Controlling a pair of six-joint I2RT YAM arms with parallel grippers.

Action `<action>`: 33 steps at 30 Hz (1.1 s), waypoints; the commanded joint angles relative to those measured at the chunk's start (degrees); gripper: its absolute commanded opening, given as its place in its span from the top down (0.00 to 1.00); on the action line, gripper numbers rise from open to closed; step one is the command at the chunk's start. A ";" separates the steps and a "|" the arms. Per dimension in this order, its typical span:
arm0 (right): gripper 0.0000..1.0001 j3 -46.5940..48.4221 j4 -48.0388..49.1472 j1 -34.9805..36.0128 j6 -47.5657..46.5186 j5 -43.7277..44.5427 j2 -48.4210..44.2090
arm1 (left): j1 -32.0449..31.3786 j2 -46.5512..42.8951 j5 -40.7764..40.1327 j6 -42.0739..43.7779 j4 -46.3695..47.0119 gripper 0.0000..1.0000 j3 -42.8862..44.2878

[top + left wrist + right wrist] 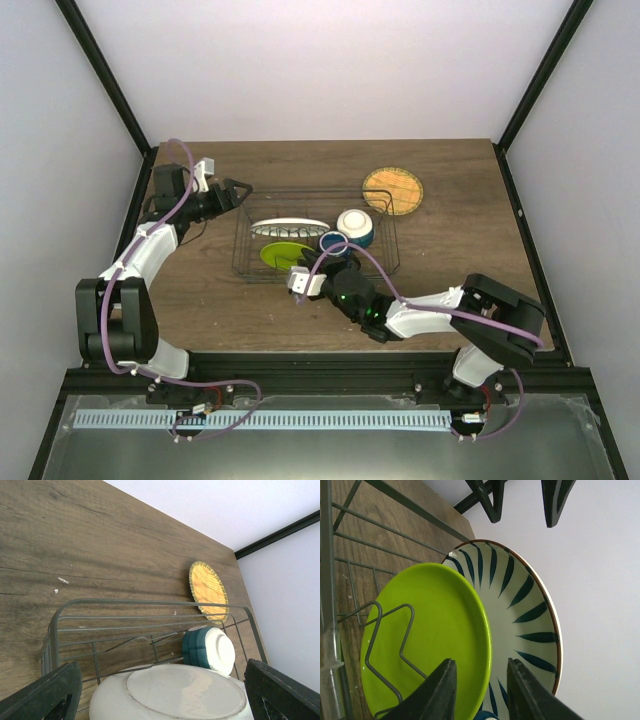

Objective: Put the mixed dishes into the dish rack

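One wood-grain tabletop [450,250] carries everything. At its middle sits the wire dish rack [300,192], holding all four dishes. The white striped plate [290,226] stands on edge across the rack. The lime-green plate [280,254] leans just in front of it on the near side. An orange disc [392,190] lies on the tabletop just beyond the rack's far right corner. The cream bowl [355,226] rests in the rack's right part, with the dark blue mug [333,241] beside it. The left gripper [238,190] hovers at the rack's far left corner, its jaws spread wide and empty. The right gripper [480,667] straddles the green plate's rim, its jaws slightly apart, not clamping.
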 commanded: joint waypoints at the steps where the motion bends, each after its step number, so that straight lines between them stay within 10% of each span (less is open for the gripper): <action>1: 0.68 2.08 -1.84 0.53 1.89 0.23 -1.38 | 0.21 -0.84 1.06 -0.13 1.48 0.10 -0.84; 12: 0.61 3.68 -13.14 1.15 11.11 9.24 -16.73 | 0.21 -2.52 0.67 0.41 0.24 0.10 -0.90; 18: 0.00 6.94 -20.77 -1.68 21.06 13.28 -27.17 | 0.22 -5.04 0.85 0.63 -1.35 0.10 0.14; 27: 0.00 29.09 -50.44 -42.13 53.35 -18.36 -16.86 | 0.22 -7.24 0.61 0.16 -3.38 0.10 3.08; 33: 0.01 42.66 -58.45 -56.10 62.38 -30.48 0.28 | 0.21 -7.53 -0.27 1.28 -6.14 0.09 4.96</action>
